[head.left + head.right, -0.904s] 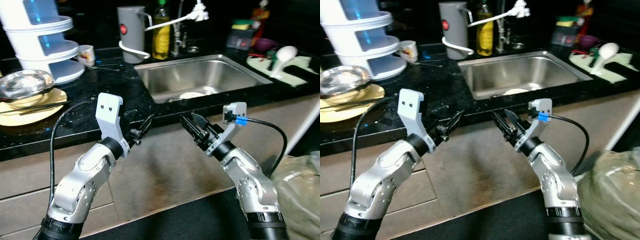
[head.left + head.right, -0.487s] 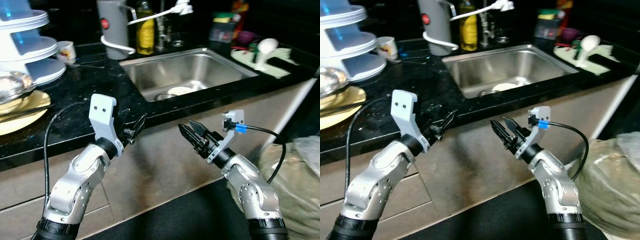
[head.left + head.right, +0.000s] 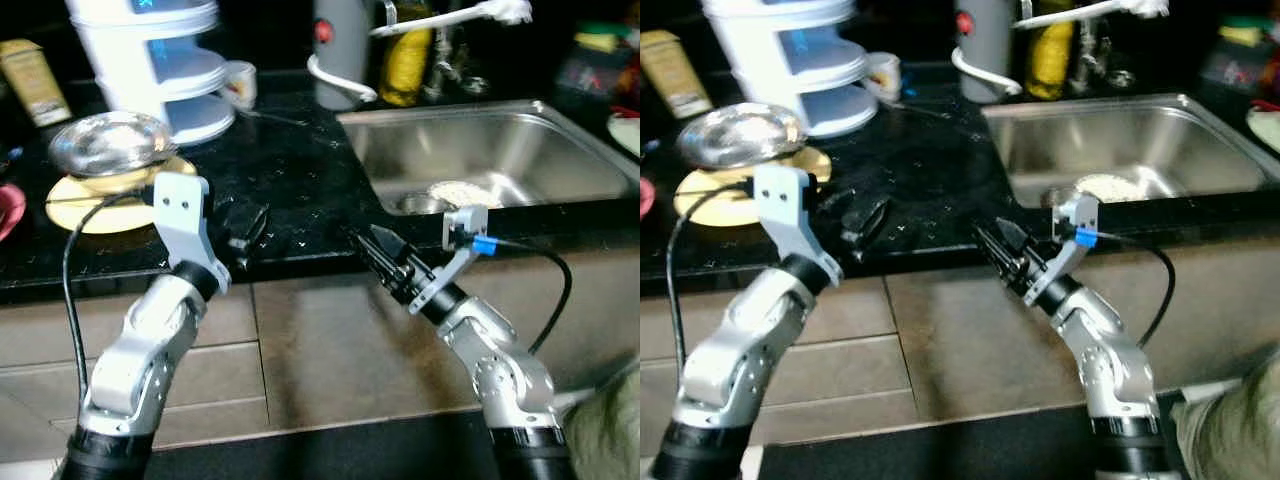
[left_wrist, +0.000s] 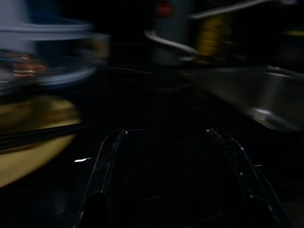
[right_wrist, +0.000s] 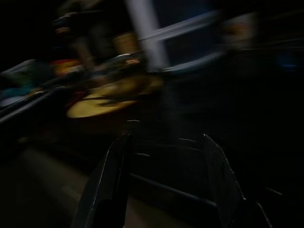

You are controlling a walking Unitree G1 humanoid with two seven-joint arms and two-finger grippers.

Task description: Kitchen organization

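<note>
Plainly, no single item is fixed by the task, but the likeliest candidates are judged to be the steel bowl and the yellow plate under it, which are set on the black countertop at the far left, with a thin dark utensil laid across the plate, its long axis running left to right. They are found to the left of and beyond the left gripper, which is held over the counter's near edge and is clearly the nearer of the 2. Its 2 fingers are seen spread apart in the left wrist view, with nothing between them and nothing touched. The right gripper is held just off the counter's front edge, near the left corner of the sink; its fingers are likewise parted and empty. A white tiered rack is stood behind the bowl, a grey jug further right. A leftward, forward reach by the left arm is judged to be required.
</note>
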